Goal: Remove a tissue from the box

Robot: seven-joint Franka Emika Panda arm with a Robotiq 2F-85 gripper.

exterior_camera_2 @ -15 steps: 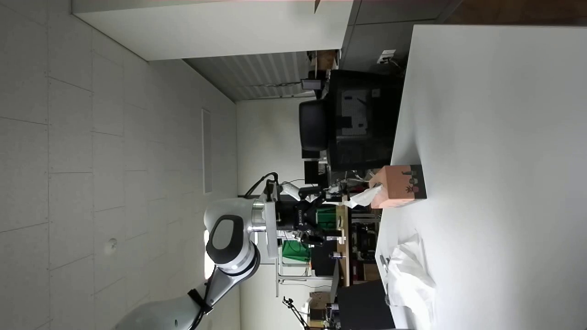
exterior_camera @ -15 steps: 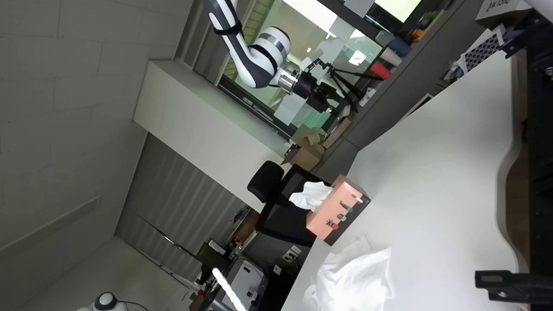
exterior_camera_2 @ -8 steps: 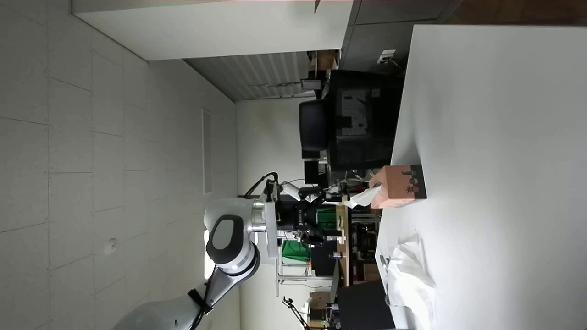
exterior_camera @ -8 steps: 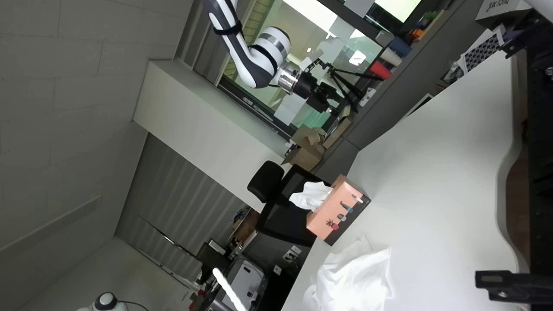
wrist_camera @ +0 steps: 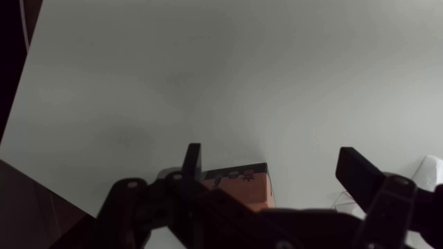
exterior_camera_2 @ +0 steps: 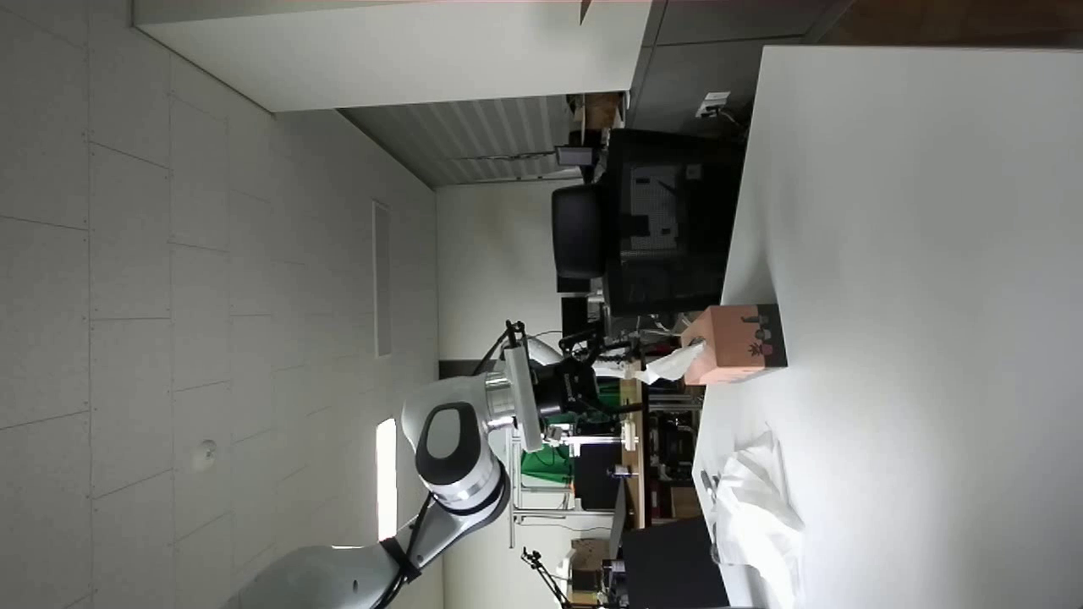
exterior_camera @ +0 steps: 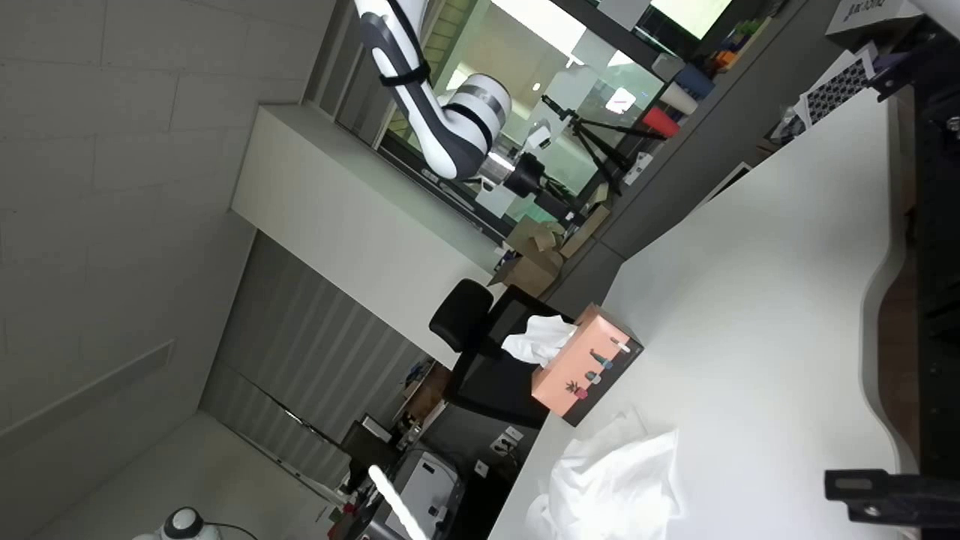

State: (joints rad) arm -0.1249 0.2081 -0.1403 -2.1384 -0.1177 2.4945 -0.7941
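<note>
Jaws: wide apart, empty; moved towards one o'clock in an exterior view, nearer tissue (exterior_camera_2: 671,364) and box (exterior_camera_2: 734,345). We judge: approach begun, pull pending.

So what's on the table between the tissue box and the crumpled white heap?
Only a strip of white tabletop, seen in an exterior view, separates the tissue box from the crumpled white heap.

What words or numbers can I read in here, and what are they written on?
None reads clearly.
On the white box in an exterior view: lettering, too small and blurred to read.
On the tissue box: plant pictures, no words that I can see.
On the gripper: nothing readable.
</note>
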